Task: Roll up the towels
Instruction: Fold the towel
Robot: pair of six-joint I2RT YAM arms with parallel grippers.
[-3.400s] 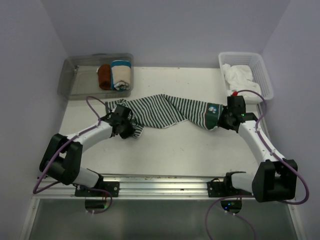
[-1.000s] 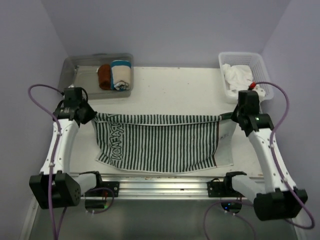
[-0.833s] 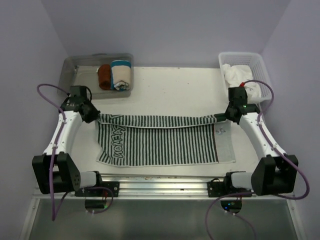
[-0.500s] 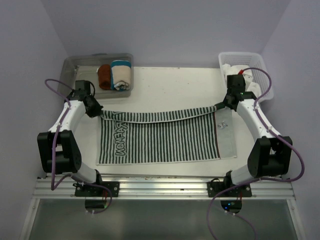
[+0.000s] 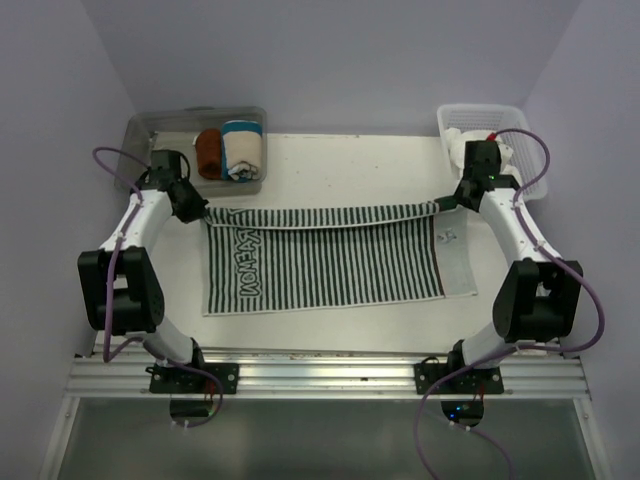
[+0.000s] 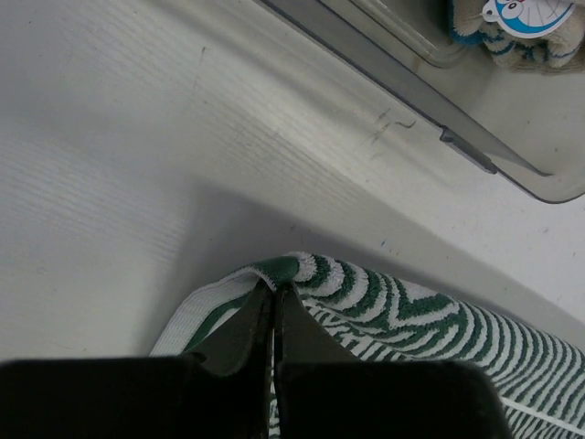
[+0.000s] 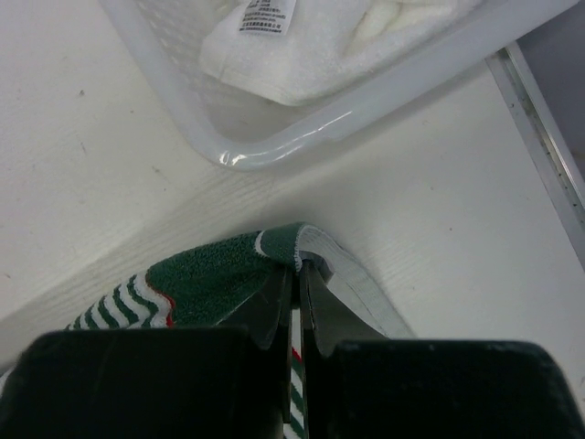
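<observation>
Top external: soft, looped-pile striped towel (image 5: 330, 265) spread as a rectangle

a robot test cell in a lab: plain lilac walls (image 5: 330, 60) box in a white table (image 5: 340, 165), two cabled arms (image 5: 130, 235) bolted to a metal rail (image 5: 320, 362), a clear bin (image 5: 135, 165) and a white basket (image 5: 535, 160) at the far corners

The table (image 6: 110, 137) is looking matt and finely ribbed. The striped towel (image 5: 320, 262) is showing soft, looped terry cloth, matt, with a flatter woven weave at its edge. The white towel (image 7: 311, 46) is looking like similar nubbly cloth, carrying a smooth label (image 7: 270, 14). The basket (image 7: 279, 137) at the far right corner is gleaming as glossy white plastic; the bin (image 6: 475, 155) at the far left corner is showing clear, smooth plastic.
</observation>
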